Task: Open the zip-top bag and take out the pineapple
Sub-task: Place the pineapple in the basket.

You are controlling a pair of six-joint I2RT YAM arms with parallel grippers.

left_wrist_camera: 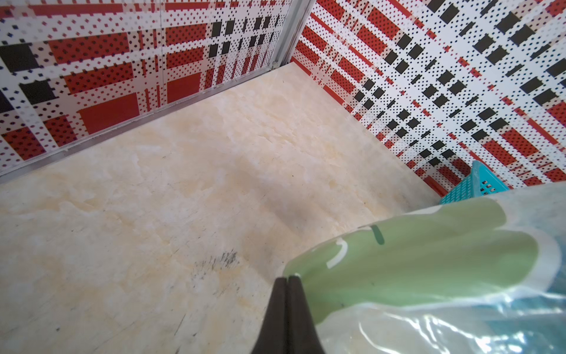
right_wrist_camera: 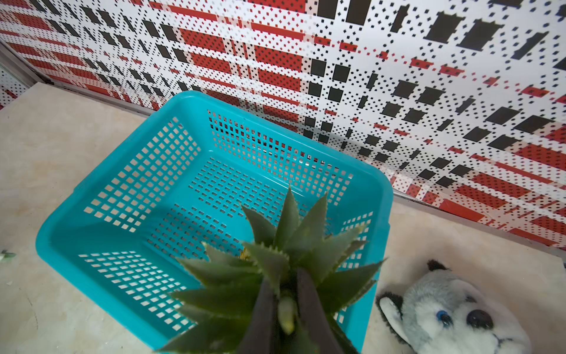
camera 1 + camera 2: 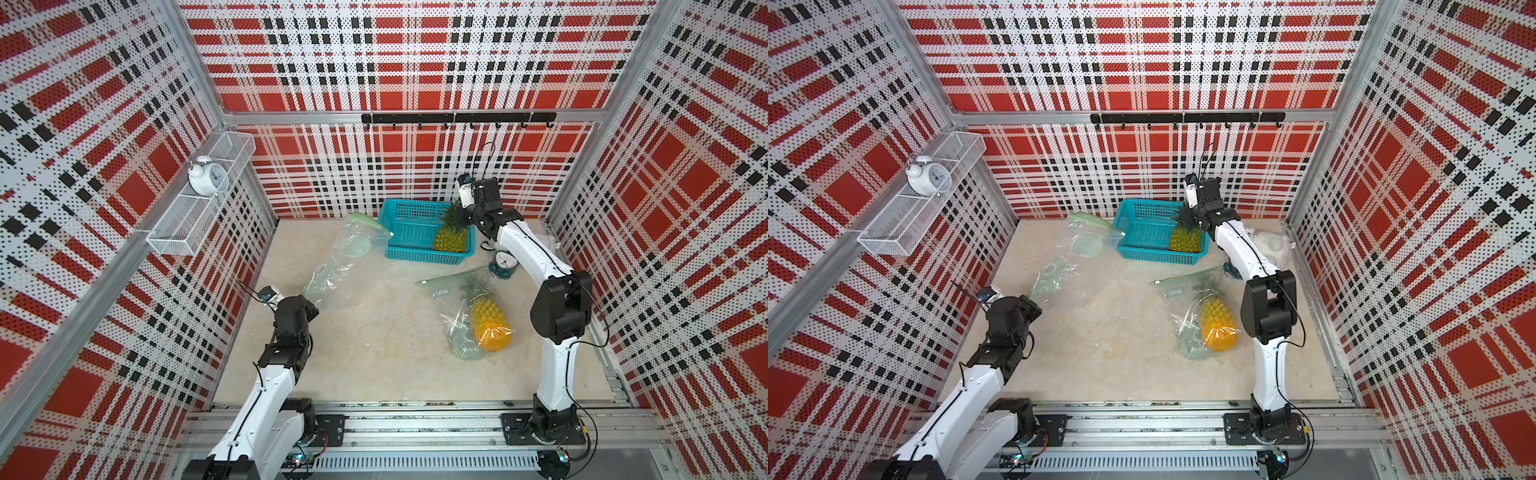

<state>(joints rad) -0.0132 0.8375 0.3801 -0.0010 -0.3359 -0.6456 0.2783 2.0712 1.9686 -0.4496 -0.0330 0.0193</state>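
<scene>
My right gripper (image 3: 463,216) (image 3: 1196,216) (image 2: 283,275) is shut on the green crown of a pineapple (image 3: 451,239) (image 3: 1185,239) (image 2: 306,233), which stands upright in the right end of the teal basket (image 3: 411,202) (image 2: 102,176). An empty clear zip-top bag (image 3: 345,253) (image 3: 1075,249) (image 1: 428,260) with green print stretches from the basket's left edge down to my left gripper (image 3: 309,293) (image 1: 288,277), which is shut on its corner. A second zip-top bag (image 3: 457,299) lies on the table in front of the basket with an orange-yellow pineapple (image 3: 490,320) (image 3: 1217,324) inside.
A small teal clock (image 3: 504,262) stands on the table by my right arm. A grey plush husky (image 2: 453,315) (image 3: 1273,245) lies right of the basket. On the left wall a wire shelf (image 3: 174,237) holds a white alarm clock (image 3: 206,176). A black hook rail (image 3: 457,118) crosses the back wall.
</scene>
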